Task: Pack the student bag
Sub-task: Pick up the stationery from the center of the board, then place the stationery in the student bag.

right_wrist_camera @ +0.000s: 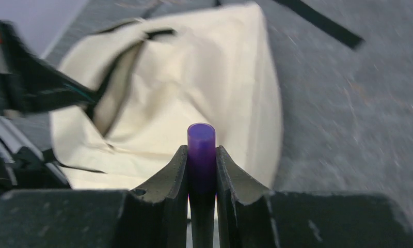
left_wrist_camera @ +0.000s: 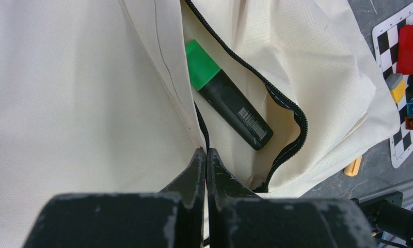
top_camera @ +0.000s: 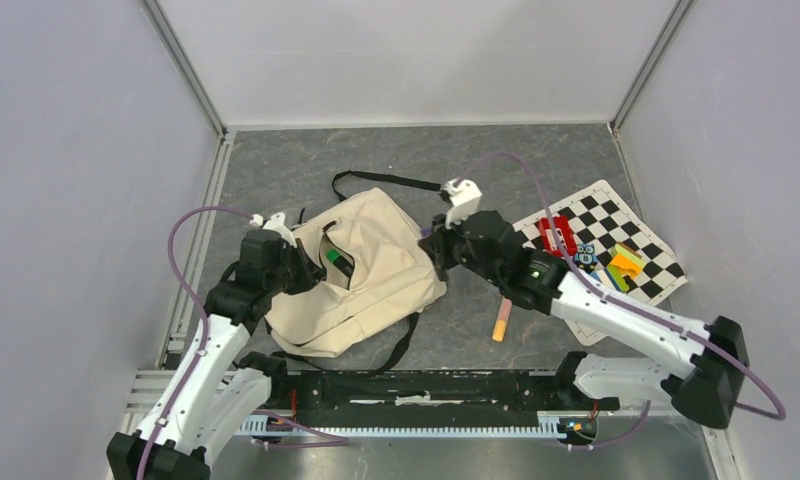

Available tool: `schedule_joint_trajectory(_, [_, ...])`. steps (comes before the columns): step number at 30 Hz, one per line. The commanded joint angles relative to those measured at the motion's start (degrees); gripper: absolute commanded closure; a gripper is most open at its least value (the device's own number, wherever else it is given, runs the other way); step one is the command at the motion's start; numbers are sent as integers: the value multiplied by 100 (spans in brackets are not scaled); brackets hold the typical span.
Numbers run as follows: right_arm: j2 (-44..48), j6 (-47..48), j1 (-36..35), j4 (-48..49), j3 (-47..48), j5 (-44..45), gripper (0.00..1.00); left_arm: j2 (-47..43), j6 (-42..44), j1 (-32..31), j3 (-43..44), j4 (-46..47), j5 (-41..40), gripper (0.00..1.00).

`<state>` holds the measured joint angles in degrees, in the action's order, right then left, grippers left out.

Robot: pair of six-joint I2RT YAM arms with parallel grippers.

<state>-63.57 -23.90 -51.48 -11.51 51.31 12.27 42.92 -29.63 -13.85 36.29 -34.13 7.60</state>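
The cream student bag (top_camera: pixel 376 270) lies on the grey table with its zipper opening to the left. My left gripper (left_wrist_camera: pixel 205 153) is shut on the bag's cream zipper edge (left_wrist_camera: pixel 191 126) and holds the opening apart. A black highlighter with a green cap (left_wrist_camera: pixel 225 101) lies inside the opening; it also shows in the top view (top_camera: pixel 336 260). My right gripper (right_wrist_camera: pixel 201 150) is shut on a purple marker (right_wrist_camera: pixel 201 155), which sticks up between the fingers. It hovers at the bag's right side (top_camera: pixel 438 245). The bag fills the left of the right wrist view (right_wrist_camera: pixel 194 98).
A checkered mat (top_camera: pixel 616 240) at the right carries a red block (top_camera: pixel 556 235) and several coloured toy bricks (top_camera: pixel 626 265). An orange marker (top_camera: pixel 500 325) lies on the table by the right arm. Black straps (top_camera: pixel 386 180) trail behind the bag. Walls enclose the table.
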Motion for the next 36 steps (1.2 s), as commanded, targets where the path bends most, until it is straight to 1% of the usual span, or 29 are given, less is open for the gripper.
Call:
schedule_joint_trajectory(1, [-836, 376, -666, 740, 1082, 296, 100, -181, 202, 66, 150, 141, -280, 98])
schedule_joint_trajectory(5, [-1671, 352, -883, 1309, 1670, -75, 100, -247, 208, 66, 143, 135, -300, 98])
schedule_joint_trajectory(11, [-3009, 329, -959, 1179, 2759, -655, 100, -248, 207, 66, 150, 135, -310, 98])
schedule_joint_trajectory(22, [-4618, 277, -1197, 680, 4192, -558, 100, -257, 206, 66, 159, 135, -338, 98])
schedule_joint_trajectory(26, [-5104, 200, -1205, 406, 4595, -578, 100, -251, 210, 66, 163, 152, -323, 98])
schedule_joint_trajectory(29, [-5277, 164, -1207, 142, 4741, -550, 100, -240, 214, 66, 160, 157, -322, 98])
schedule_joint_trajectory(32, [-5200, 118, -1211, 62, 4622, -489, 91, -243, 219, 66, 159, 154, -320, 98])
schedule_joint_trajectory(36, [-4937, 106, -1211, -3, 4316, -132, 69, -234, 214, 68, 165, 161, -319, 98])
